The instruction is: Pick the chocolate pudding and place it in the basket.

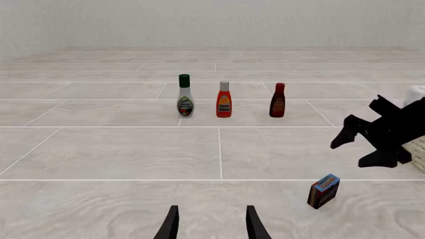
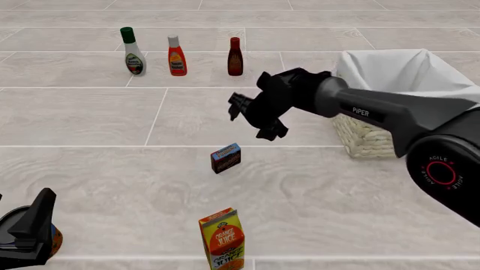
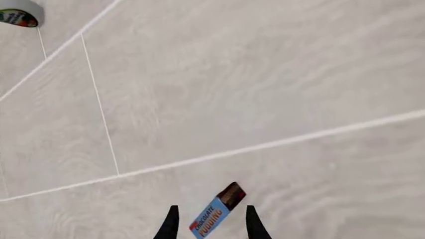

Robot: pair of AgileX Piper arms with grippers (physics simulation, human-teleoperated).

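The chocolate pudding (image 2: 226, 158), a small dark carton with a blue top, lies on the tiled surface near the middle. My right gripper (image 2: 253, 121) hangs open above and slightly behind it, not touching it. In the right wrist view the chocolate pudding (image 3: 216, 211) shows between the two fingertips of the right gripper (image 3: 211, 219), farther down. The basket (image 2: 371, 140), pale wicker with a white liner, stands at the right behind the right arm. My left gripper (image 1: 212, 219) is open and empty at the near left, far from the chocolate pudding (image 1: 324, 190).
Three sauce bottles stand in a row at the back: green-capped (image 2: 134, 53), orange (image 2: 176, 56) and dark red (image 2: 235, 57). An orange juice carton (image 2: 222, 240) stands upright at the front. A round orange object (image 2: 54, 241) sits beside the left gripper.
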